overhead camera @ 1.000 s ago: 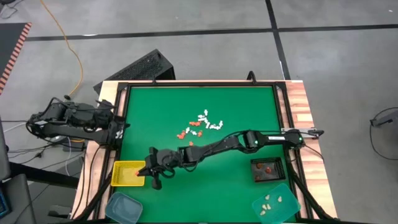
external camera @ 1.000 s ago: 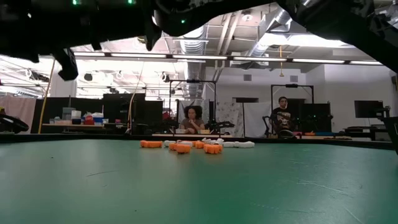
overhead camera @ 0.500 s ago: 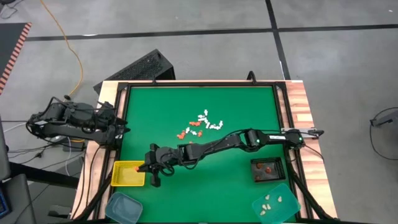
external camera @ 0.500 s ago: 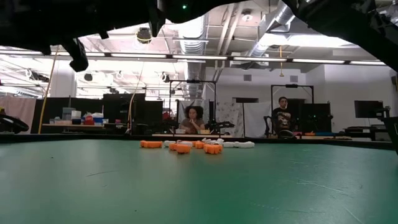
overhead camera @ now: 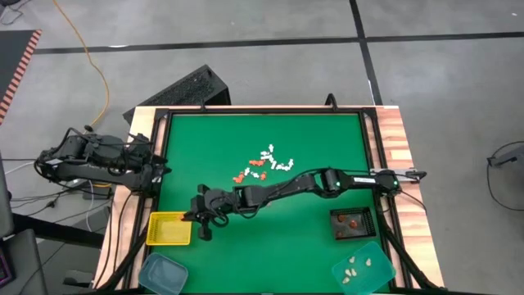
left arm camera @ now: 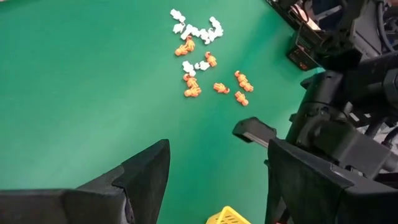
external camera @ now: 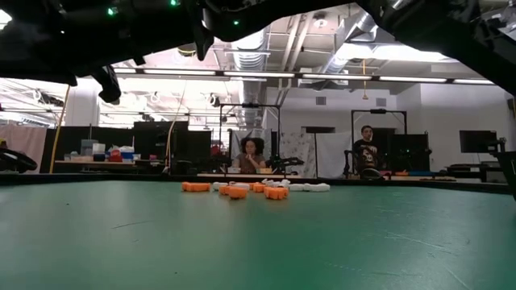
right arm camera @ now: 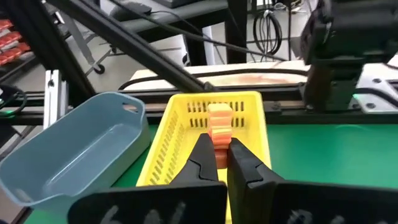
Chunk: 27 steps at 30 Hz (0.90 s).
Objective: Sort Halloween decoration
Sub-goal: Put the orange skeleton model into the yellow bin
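While the right gripper (right arm camera: 217, 163) pinches an orange trinket (right arm camera: 219, 127) over the near edge of the yellow tray (right arm camera: 249, 118), it should carry on past the near rim before letting go. Its wrist view shows that held piece; overhead, the remaining trinkets (overhead camera: 264, 165) lie well behind it, and the left gripper (left arm camera: 214, 180) waits wide beside the table.

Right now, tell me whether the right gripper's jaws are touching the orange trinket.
Touching. The right wrist view shows the right gripper with its jaws shut on the orange trinket, no gap either side, above the yellow tray.
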Each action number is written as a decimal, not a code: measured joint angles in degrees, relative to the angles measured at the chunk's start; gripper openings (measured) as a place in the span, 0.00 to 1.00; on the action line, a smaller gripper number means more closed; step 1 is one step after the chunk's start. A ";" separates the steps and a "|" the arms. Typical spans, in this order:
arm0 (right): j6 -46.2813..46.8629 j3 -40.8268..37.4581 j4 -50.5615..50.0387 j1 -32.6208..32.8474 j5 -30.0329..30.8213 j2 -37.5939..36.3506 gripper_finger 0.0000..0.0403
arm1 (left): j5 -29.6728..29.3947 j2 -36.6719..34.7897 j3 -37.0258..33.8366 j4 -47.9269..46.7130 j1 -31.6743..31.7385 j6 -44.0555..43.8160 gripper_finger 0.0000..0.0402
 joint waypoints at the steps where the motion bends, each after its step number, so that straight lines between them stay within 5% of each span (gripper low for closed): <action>1: -0.19 0.00 0.39 -0.03 0.00 0.00 0.01 | -0.44 0.00 0.00 0.02 0.00 0.00 0.65; 22: 1.74 -0.04 7.52 -0.31 -1.45 3.61 0.02 | -1.51 0.15 0.00 0.06 0.00 0.09 0.65; 27: 1.77 -0.04 7.44 -0.36 -1.13 3.61 0.09 | -1.51 0.15 0.00 0.06 0.00 0.09 0.65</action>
